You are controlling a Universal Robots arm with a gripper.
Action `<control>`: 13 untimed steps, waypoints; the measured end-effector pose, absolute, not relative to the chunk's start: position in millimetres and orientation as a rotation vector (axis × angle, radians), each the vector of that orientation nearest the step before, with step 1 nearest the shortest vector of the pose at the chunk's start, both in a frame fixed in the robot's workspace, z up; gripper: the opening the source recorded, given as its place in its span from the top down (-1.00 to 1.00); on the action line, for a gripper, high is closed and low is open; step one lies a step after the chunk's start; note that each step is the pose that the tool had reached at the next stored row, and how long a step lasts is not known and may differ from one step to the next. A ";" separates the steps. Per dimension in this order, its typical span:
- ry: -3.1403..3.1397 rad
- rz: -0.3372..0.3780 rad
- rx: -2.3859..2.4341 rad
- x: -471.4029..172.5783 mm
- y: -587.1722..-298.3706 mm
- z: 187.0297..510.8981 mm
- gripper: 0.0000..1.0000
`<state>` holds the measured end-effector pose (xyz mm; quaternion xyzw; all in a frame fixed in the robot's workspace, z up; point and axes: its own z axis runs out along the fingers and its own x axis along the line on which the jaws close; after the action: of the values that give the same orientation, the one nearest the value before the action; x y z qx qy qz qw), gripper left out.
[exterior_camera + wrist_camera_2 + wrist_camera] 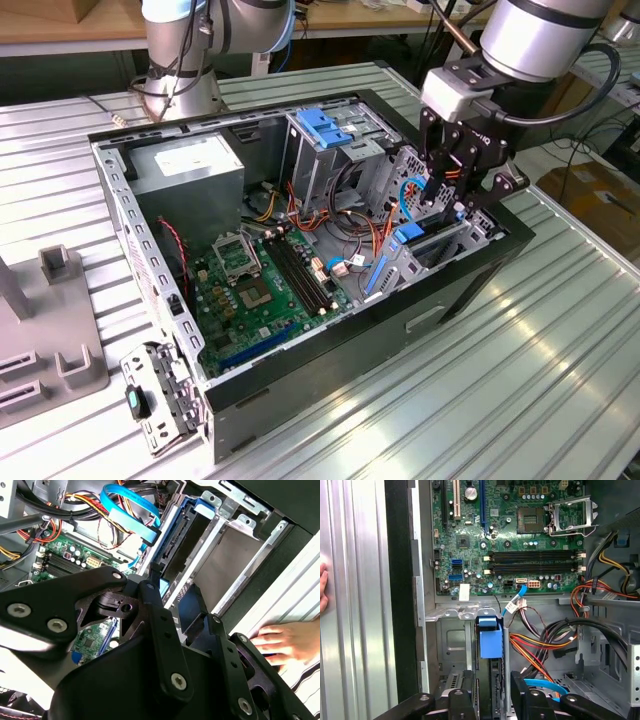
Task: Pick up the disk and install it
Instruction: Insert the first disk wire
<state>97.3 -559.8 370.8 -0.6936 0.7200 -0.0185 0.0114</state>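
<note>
The disk [400, 245] stands on edge in the drive cage [455, 240] at the exterior view's right end of the open computer case [330, 365]; in the first wrist view I see it end-on [491, 639], sitting upright in its slot; in the second wrist view its dark flank [189, 542] runs between its bright blue rails, with the blue data cable [127, 505] looping just beside it.

My pincer [460, 205] sits directly over the disk and straddles the slot in the first wrist view [492, 700]; whether it is clamped on the disk or merely poised around it I cannot tell.

I judge the step in hand to be seating the disk in its cage, with the disk already partly in. To do that well I would keep the disk square to the cage guides and press straight along the slot, never letting it cock to one side; I would also mind the orange and red power leads [540, 650] and that blue cable, which lie close enough to snag.

The arm [540, 35] comes in from the exterior view's upper right, wrist pitched down so the pincer points into the case; the motherboard [260, 290] lies well apart toward the exterior view's left. A person's hand [290, 640] rests on the bench [520, 380] just outside the case wall, so I would go gently.
</note>
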 end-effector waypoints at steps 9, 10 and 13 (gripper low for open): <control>2.246 -0.058 -2.163 97.3 -559.1 376.6 0.15; 2.246 -0.058 -2.163 97.3 -559.1 377.0 0.15; 2.246 -0.058 -2.164 97.4 -559.0 378.6 0.15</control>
<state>97.4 -559.0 378.6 -0.6937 0.7200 -0.0186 0.0114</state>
